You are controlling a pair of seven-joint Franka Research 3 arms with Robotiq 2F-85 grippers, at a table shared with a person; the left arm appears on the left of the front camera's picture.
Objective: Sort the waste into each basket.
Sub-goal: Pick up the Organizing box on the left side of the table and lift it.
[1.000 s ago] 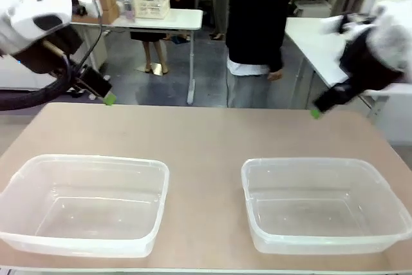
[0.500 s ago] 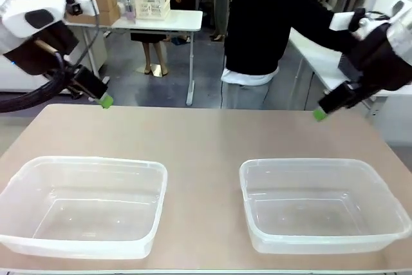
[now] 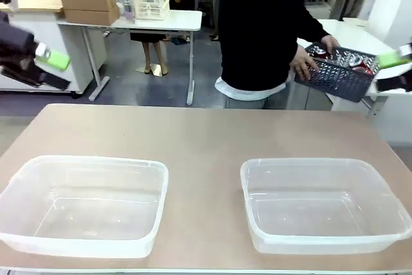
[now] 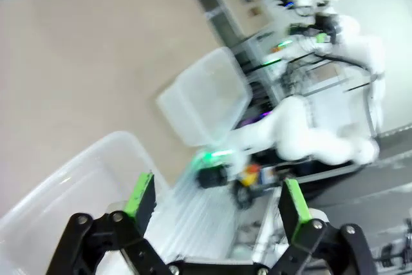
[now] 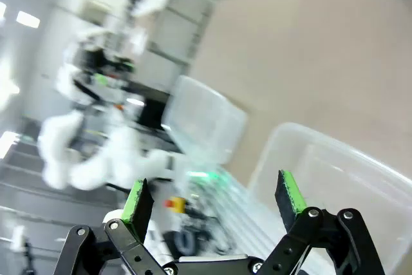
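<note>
Meanwhile: waste waits beyond the tubs

Beyond the right tub [image 3: 309, 161], a person's hand [image 3: 301, 66] holds a dark lattice basket [image 3: 338, 76] of red cans [image 3: 365, 66]. Beside that tub on the tan table [image 3: 199, 136] sits the left tub [image 3: 90, 160], equally clear and round-cornered. Both the left tool [image 4: 215, 191] and the right tool [image 5: 212, 191] gape wide, empty.

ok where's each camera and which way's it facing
Front: robot's side of the table, facing across at the person holding a dark basket; left end effector, right end effector at the edges.
Left wrist: behind the left end effector's open fingers, toward left tub and right tub.
Right wrist: behind the right end effector's open fingers, same tubs.
Shared: all three show both tubs.
</note>
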